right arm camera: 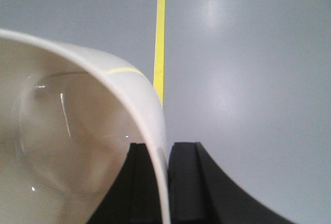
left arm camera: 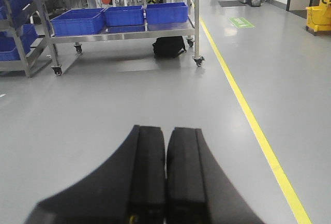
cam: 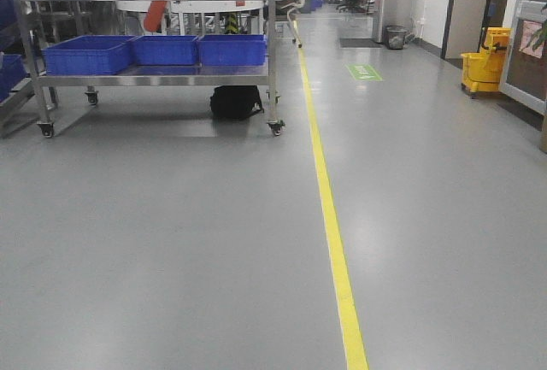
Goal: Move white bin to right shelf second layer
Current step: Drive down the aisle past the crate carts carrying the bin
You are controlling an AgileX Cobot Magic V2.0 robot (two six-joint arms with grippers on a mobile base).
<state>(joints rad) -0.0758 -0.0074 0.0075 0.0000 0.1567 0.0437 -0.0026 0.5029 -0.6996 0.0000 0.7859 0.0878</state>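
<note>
Cream-glossy and filling the left half of the right wrist view, the white bin [right arm camera: 67, 146] hangs over bare floor. Its thin wall is pinched between the fingers of the right gripper [right arm camera: 164, 182], one finger inside and one outside. What shows of its inside holds nothing but reflections. The left gripper [left arm camera: 165, 172] has its two fingers pressed flat together, with nothing between them.

The grey floor [cam: 171, 259] takes up most of the front view, split by a yellow line [cam: 329, 216] running away from the robot. Left of that line, well ahead, stands a wheeled steel cart [cam: 154, 81]. Three blue crates [cam: 85, 54] sit side by side along its lower tier and more along its top tier. From this low angle their contents cannot be seen. A black bag [cam: 236, 102] lies on the floor under the cart's right end. Far right is a yellow mop bucket [cam: 484, 67], and to the right of the line's far stretch a small waste bin [cam: 396, 37].

By my reading the carry is in hand: the bin is grasped and lifted, not yet shelved. The right shelf second layer is likely on the steel cart ahead, so the base probably has to drive to reach it. After that the right arm must bring the bin level onto the tier before letting go.
</note>
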